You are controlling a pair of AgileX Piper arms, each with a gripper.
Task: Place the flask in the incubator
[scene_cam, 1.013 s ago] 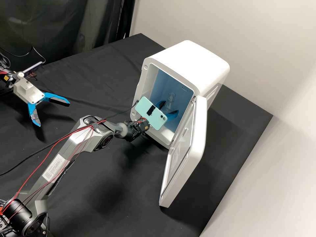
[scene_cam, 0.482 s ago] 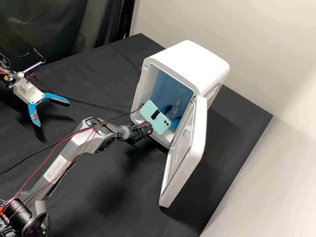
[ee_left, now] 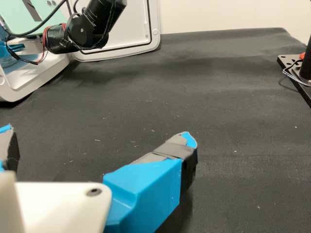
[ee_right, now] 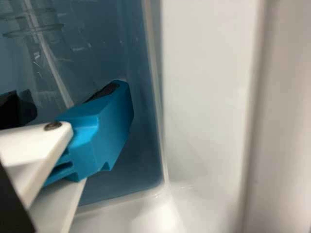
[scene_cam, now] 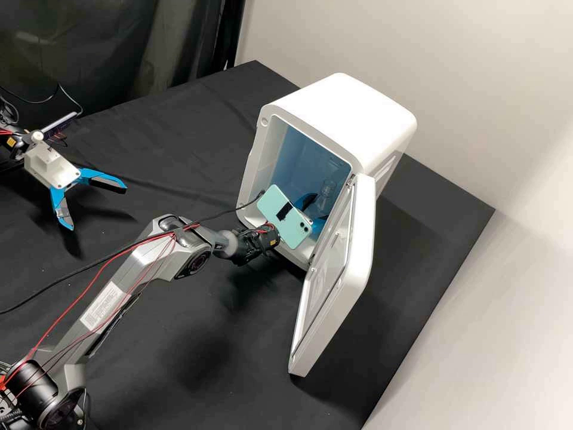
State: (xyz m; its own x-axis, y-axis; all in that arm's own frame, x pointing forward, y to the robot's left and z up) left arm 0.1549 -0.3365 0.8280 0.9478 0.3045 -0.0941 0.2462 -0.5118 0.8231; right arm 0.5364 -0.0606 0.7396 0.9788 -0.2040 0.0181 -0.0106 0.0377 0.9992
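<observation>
Right tool [ee_right: 68,97] is clamped on the clear glass flask [scene_cam: 327,189], upright deep inside the white box incubator [scene_cam: 340,113]. Seat the base flat before releasing, then back straight out, clear of the open white door [scene_cam: 334,280]. Left tool [scene_cam: 94,205] sits spread open over the black bench [scene_cam: 179,119].

Flask [scene_cam: 326,190] inside incubator [scene_cam: 352,119], at right end effector [scene_cam: 314,210].

The high camera sits off the arms, above the black bench [scene_cam: 179,119], looking forward and down at a middling slant, far enough to hold the whole white incubator [scene_cam: 352,119] and its open door [scene_cam: 334,280]. The left wrist camera rides low over the bench, facing across it to that door and the right arm's wrist [ee_left: 82,29] — both shared with the high view. The right wrist camera sits very near the incubator's blue inner wall [ee_right: 97,48].
</observation>
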